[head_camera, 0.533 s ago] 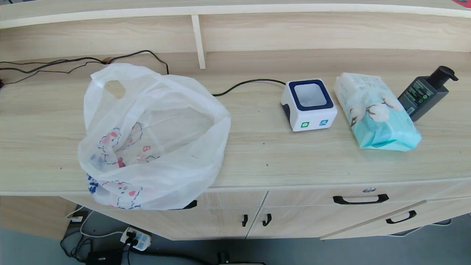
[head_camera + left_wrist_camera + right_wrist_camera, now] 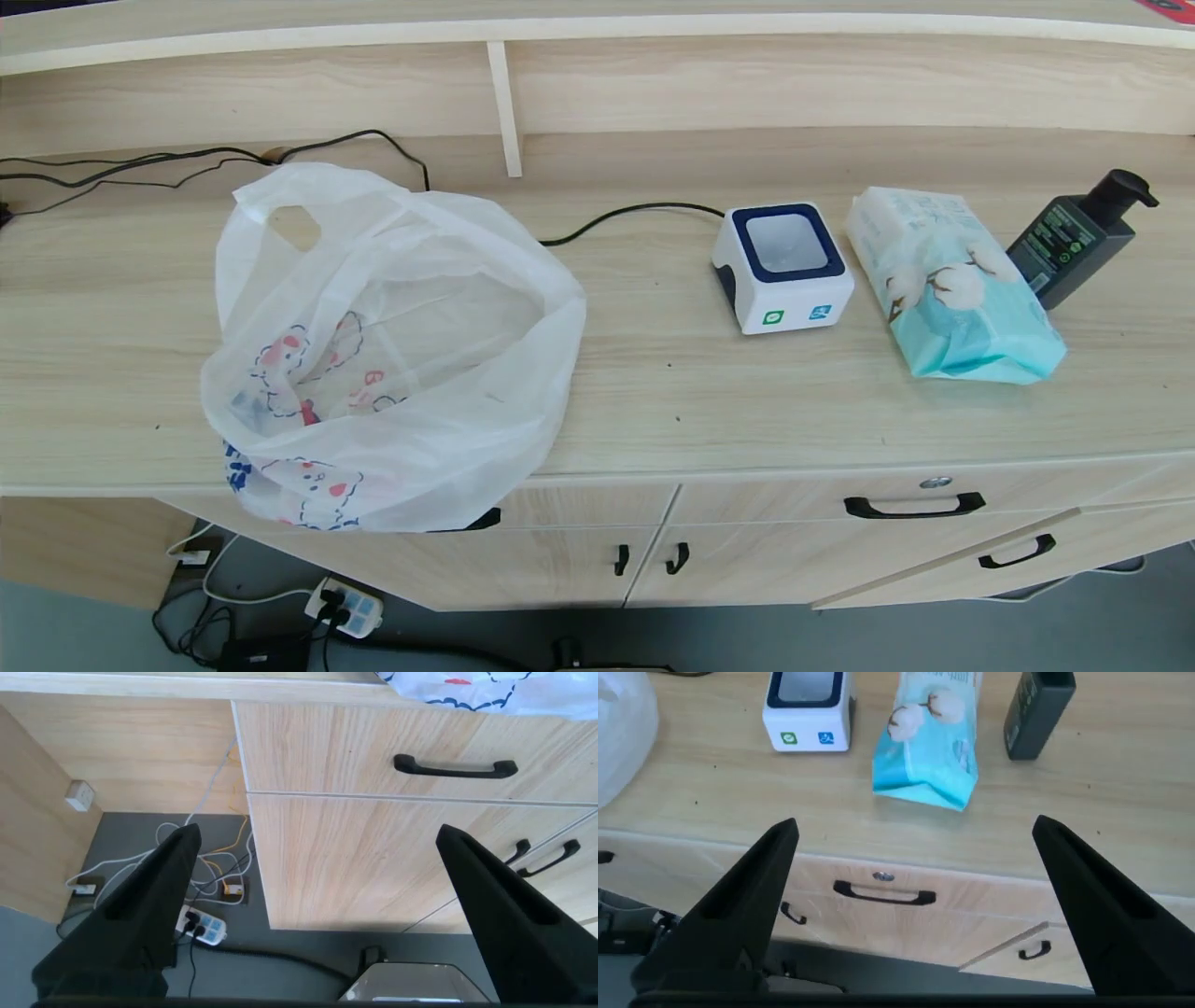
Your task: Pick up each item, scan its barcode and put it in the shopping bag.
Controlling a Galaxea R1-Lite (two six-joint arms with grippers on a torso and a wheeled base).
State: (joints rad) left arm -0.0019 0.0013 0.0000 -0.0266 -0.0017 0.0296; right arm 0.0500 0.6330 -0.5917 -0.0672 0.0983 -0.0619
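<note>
Head view: wipes pack [image 2: 952, 289] flat on bench [image 2: 653, 392] just right of scanner [image 2: 782, 266]; pump bottle [image 2: 1074, 238] farther right; shopping bag [image 2: 392, 345] well left of scanner. Pack likely soft, light, slick: take across narrow middle. Bottle likely rigid, heavier: take body. Left hand [image 2: 318, 835], right hand [image 2: 915, 826] released.

On the counter [image 2: 653, 392], open shopping bag [image 2: 392, 345] at left — scanner [image 2: 782, 266], wipes pack [image 2: 952, 289], pump bottle [image 2: 1074, 243] rightward.

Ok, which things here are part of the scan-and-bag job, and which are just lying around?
For the job: shopping bag, barcode scanner, wipes pack, pump bottle.
Just lying about: loose cables at the back of the counter, power strip on the floor.
</note>
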